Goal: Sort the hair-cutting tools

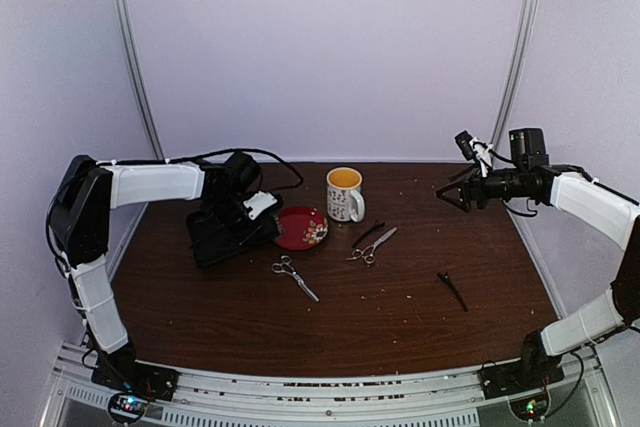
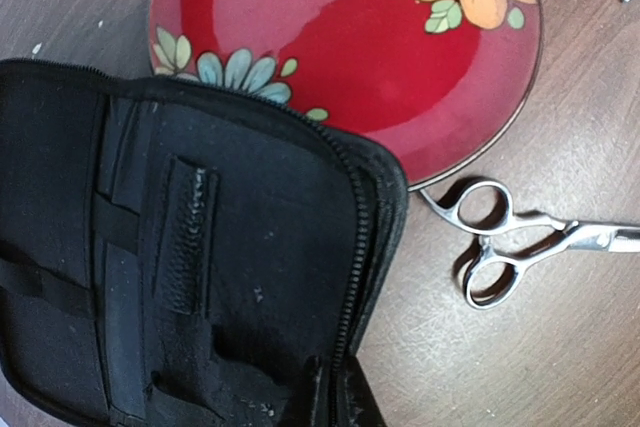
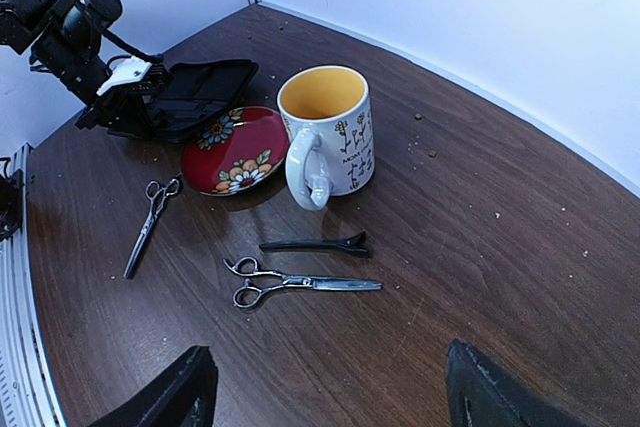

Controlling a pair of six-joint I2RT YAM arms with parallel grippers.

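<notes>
**Sorting:** judged not yet begun. All four tools are found loose on the table [image 1: 200, 317].
- First scissors [image 1: 295, 278]: laid just in front of the red saucer [image 1: 302, 228].
- Second scissors [image 1: 372, 246] and first clip [image 1: 367, 234]: laid side by side near the mug [image 1: 345, 194].
- Second clip [image 1: 452, 290]: set well apart to the right.
- Zip case [image 1: 225, 237]: laid open, with no tool seen stowed inside.

**Left gripper** [image 1: 250, 219]: clenched, apparently on the case's edge.
**Right gripper** [image 1: 450, 193]: spread wide and held aloft; nothing is grasped or touched.
</notes>
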